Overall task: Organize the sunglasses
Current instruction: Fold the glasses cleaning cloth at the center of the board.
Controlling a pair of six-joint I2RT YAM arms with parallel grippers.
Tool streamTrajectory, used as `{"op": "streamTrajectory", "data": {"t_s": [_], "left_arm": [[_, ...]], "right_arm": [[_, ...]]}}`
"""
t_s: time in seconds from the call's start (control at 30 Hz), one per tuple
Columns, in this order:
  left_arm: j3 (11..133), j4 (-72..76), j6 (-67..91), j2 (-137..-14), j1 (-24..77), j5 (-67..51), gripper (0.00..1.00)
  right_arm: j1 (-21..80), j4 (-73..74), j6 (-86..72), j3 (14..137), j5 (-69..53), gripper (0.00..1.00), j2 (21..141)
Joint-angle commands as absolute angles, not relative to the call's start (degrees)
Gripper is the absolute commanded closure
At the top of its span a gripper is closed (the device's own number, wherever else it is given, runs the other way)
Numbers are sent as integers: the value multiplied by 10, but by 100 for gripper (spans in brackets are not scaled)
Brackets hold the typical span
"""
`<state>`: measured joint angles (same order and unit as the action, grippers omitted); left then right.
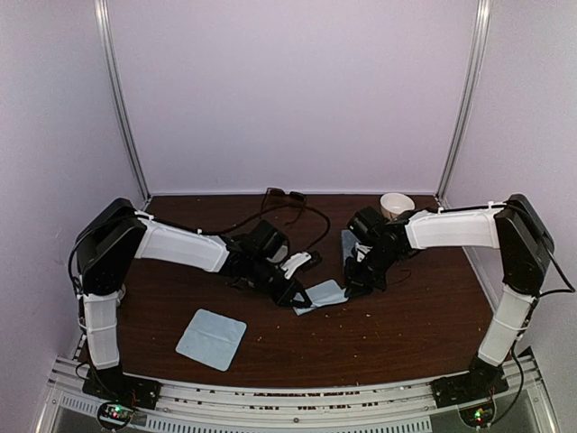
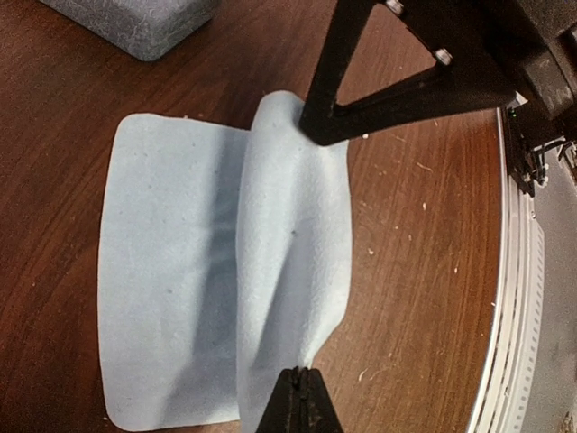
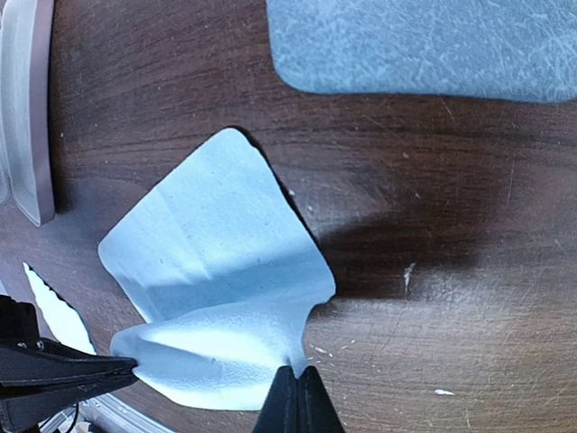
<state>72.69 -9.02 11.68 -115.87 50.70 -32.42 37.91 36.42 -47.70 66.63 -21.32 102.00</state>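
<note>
L gripper (image 2: 297, 403), R gripper (image 3: 293, 399) both fully closed, pinching opposite ends of blue cloth (image 2: 171, 271) near grey case (image 3: 424, 45). Prob folding: needing level pinches, even tension, no dragging.

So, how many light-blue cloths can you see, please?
2. The flat cloth lies front left; the centre cloth is pinched by the left end effector and right end effector. Others may be hidden.

Matt cloth (image 2: 180, 271); glossy wooden table (image 2: 424, 271)
</note>
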Motion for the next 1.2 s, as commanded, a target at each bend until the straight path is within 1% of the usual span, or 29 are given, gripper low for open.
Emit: {"op": "streamTrajectory", "data": {"t_s": [0.0, 0.43, 0.5, 0.57, 1.0, 1.17], "left_arm": [[729, -69, 132, -1171, 499, -332, 100], [729, -63, 153, -1183, 487, -325, 100], [732, -64, 155, -1186, 487, -325, 100], [733, -64, 157, -1190, 485, -326, 100], [732, -55, 178, -1195, 475, -327, 100], [731, -45, 192, -1196, 469, -339, 100]], "right_arm": [[380, 383, -466, 688, -196, 100, 1036], [379, 381, -463, 709, -186, 100, 1055], [379, 378, -462, 710, -185, 93, 1055], [378, 373, -462, 709, -185, 89, 1052], [371, 356, -463, 710, -180, 78, 1040], [366, 347, -462, 709, -180, 76, 1033]]}}
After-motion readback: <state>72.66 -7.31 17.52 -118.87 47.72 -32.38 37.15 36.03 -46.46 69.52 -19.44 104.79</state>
